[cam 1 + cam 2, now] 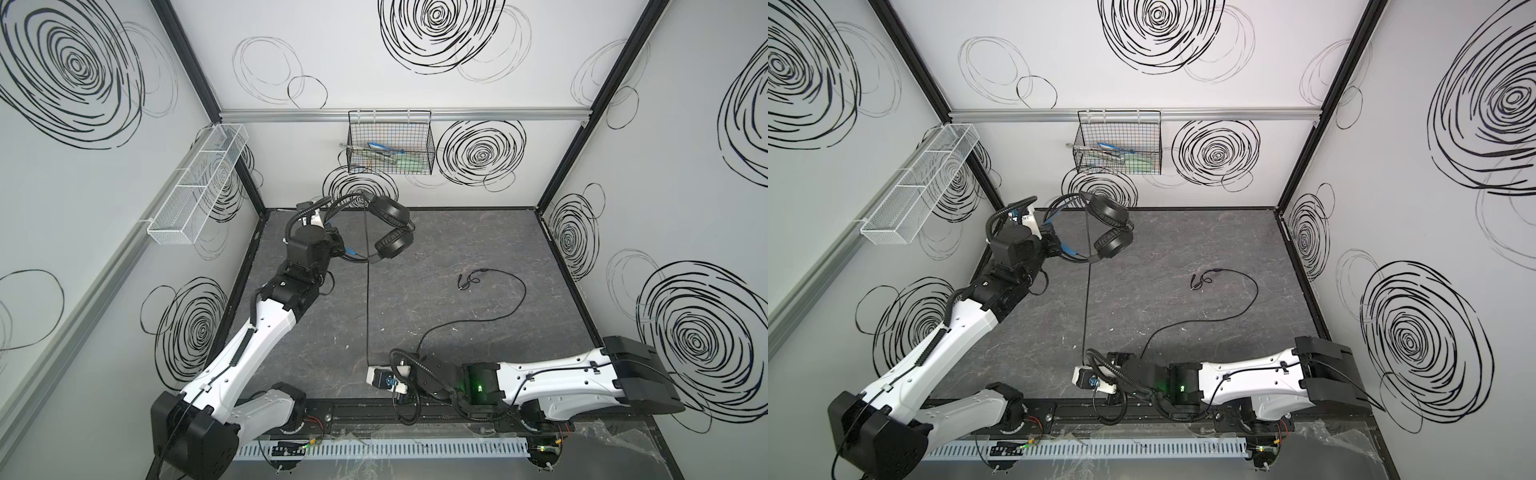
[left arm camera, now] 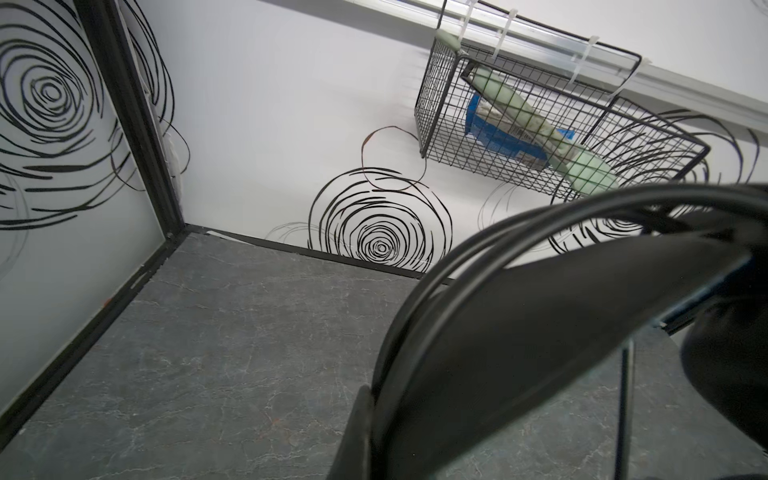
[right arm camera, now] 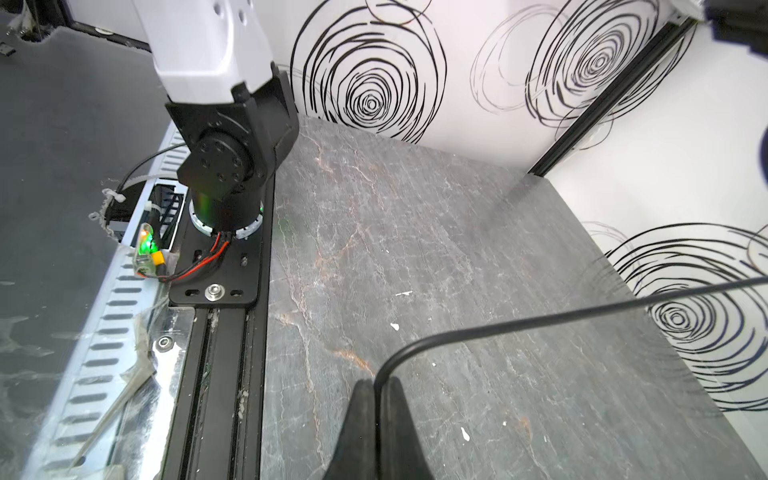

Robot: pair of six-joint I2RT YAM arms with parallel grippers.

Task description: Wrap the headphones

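Note:
In both top views the black headphones (image 1: 390, 228) (image 1: 1111, 228) hang above the floor at the back left, earcups stacked. My left gripper (image 1: 343, 249) (image 1: 1059, 245) is shut on their headband (image 2: 540, 311); one finger (image 2: 361, 432) presses against it. The thin cable (image 1: 368, 307) (image 1: 1086, 299) runs taut from the headphones to the front. There my right gripper (image 1: 370, 368) (image 1: 1083, 365) (image 3: 376, 384) is shut on the cable (image 3: 540, 318), low over the floor. The rest of the cable (image 1: 515, 303) loops loosely on the floor to its plug end (image 1: 467, 280).
A black wire basket (image 1: 390, 143) holding tools hangs on the back wall, just above the headphones. A white mesh tray (image 1: 199, 183) is fixed to the left wall. The arms' mounting rail (image 1: 374, 409) runs along the front edge of the grey floor (image 1: 457, 232).

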